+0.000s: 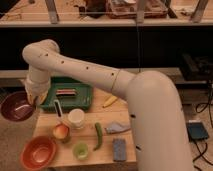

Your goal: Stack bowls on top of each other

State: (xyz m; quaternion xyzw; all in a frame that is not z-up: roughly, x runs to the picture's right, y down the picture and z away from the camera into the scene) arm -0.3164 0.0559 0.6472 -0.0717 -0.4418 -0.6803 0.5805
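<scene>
The dark maroon bowl [16, 106] hangs in the air past the table's left edge, upright and slightly tilted. My gripper [33, 98] is shut on its right rim, at the end of the white arm that reaches in from the right. The orange-red bowl [38, 152] sits on the wooden table [107, 117] at the front left corner, below and to the right of the held bowl.
A green tray [67, 96] stands at the table's back left. In front of it are a white cup [76, 119], a peach-coloured fruit [61, 131], a small green cup [80, 150], a green pepper [98, 136], a banana [110, 101], a cloth [118, 127] and a grey sponge [119, 149].
</scene>
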